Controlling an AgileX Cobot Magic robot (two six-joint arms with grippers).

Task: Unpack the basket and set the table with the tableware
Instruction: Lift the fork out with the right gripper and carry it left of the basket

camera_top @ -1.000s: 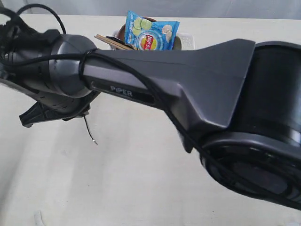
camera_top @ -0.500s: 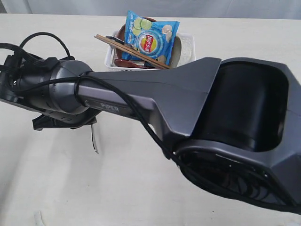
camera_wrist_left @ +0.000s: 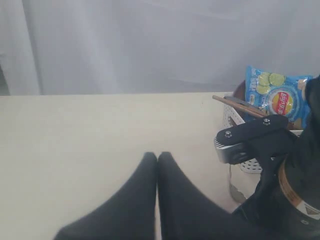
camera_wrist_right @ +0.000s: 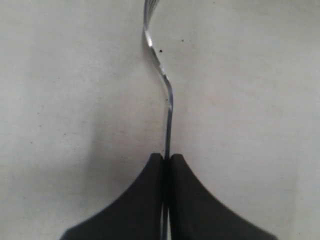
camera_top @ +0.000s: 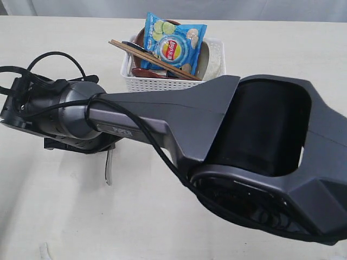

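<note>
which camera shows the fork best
The right wrist view: the fork runs in a bent line out from the shut right gripper, its handle sharp against the table. The exterior view shows only a short steel piece under the arm. The left wrist view shows a thin steel sliver at most.

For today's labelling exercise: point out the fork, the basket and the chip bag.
fork [camera_wrist_right: 169, 120]: right wrist view, thin stem.
basket [camera_top: 157, 84]: exterior view, front wall.
chip bag [camera_top: 174, 46]: exterior view, printed front.
</note>
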